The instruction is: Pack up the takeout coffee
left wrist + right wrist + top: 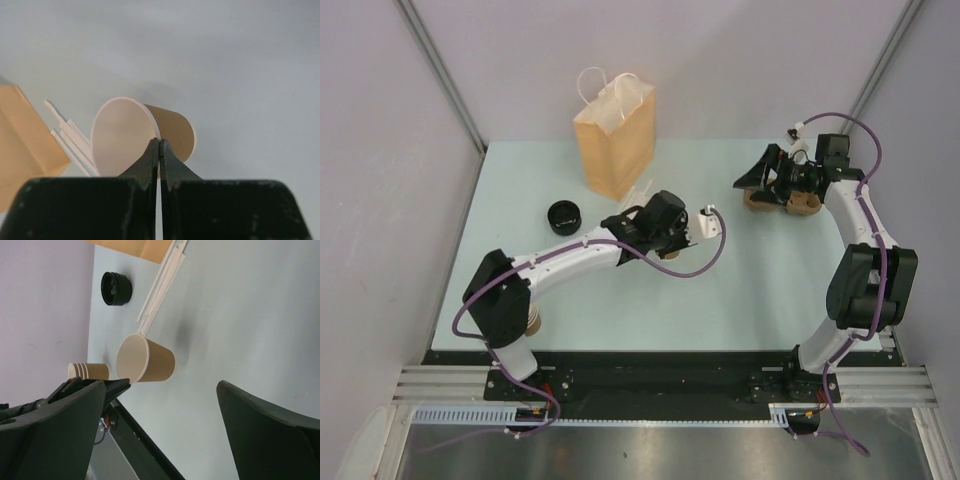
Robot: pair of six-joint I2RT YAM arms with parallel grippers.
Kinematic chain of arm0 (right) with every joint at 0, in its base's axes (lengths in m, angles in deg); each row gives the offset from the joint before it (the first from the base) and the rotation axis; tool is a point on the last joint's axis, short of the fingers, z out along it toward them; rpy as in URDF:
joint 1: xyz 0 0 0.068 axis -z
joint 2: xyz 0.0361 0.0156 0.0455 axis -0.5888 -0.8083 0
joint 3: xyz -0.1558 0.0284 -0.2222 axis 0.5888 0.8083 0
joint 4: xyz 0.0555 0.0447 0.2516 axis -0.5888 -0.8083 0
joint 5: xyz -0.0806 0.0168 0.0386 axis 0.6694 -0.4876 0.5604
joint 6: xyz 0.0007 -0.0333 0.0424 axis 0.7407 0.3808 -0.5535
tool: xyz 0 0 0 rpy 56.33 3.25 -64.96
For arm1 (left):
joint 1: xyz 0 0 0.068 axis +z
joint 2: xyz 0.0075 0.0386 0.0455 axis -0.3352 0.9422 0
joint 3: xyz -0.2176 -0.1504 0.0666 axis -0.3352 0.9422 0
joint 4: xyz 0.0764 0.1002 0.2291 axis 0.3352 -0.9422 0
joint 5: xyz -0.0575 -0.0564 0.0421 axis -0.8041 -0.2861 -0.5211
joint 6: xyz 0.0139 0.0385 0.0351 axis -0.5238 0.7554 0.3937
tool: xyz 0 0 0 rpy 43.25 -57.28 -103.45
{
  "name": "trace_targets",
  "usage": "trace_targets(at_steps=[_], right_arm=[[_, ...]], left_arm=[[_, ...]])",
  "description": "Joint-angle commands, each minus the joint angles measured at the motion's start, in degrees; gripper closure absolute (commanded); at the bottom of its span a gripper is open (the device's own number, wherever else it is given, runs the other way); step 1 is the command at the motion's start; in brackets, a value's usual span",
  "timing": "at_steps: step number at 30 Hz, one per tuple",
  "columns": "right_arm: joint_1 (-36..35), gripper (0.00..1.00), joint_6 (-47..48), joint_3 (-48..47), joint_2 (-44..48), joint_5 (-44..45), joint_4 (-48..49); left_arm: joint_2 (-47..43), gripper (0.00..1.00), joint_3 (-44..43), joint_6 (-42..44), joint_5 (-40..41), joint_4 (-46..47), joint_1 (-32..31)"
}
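Paper cup [125,135] is held tipped sideways above the middle of the tabletop [760,290], lidless. Its long axis runs straight away from the left tool [159,145], mouth nearest. Left tool is pressed together and appears to nip the cup's rim. Right tool [161,387] is spread wide, empty, well apart. Left arm is nearer. Black lid [563,215] sits apart from the cup.

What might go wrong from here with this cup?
The left gripper pinches only the thin rim of the lidless cup, tipped sideways; it may slip or crease. The black lid lies apart from it, so the cup could get bagged uncovered. Stirrers beside the bag could get swept.
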Motion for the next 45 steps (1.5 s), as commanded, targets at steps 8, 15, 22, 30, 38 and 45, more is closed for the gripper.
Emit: trace_targets(at_steps=[8, 15, 22, 30, 38, 45], right_arm=[[0.70, 0.01, 2.87, 0.04, 3.23, -0.60, -3.24], [0.62, 0.00, 2.78, 0.74, 3.32, -0.60, -2.63], [0.09, 0.00, 2.25, 1.44, 4.02, -0.69, -1.31], [-0.09, 0.00, 2.08, 1.62, 4.64, -0.86, -0.96], [-0.26, 0.00, 1.90, 1.71, 4.46, -1.65, -0.61], [-0.79, 0.00, 1.20, 1.71, 4.46, -2.27, 0.71]], left_arm=[[-1.91, 1.00, 9.46, -3.27, 0.10, 7.47, -5.68], [-4.02, 1.00, 13.59, -8.28, -1.31, 5.81, -6.74], [-7.18, 1.00, 12.37, -10.22, 0.10, 4.14, -6.65], [-6.39, 1.00, 12.01, -11.36, -0.16, 2.73, -6.65], [-7.36, 0.47, 10.35, -11.97, -0.17, 0.89, -6.65], [-10.52, 0.27, 2.80, -13.03, -3.92, -6.48, -5.51]])
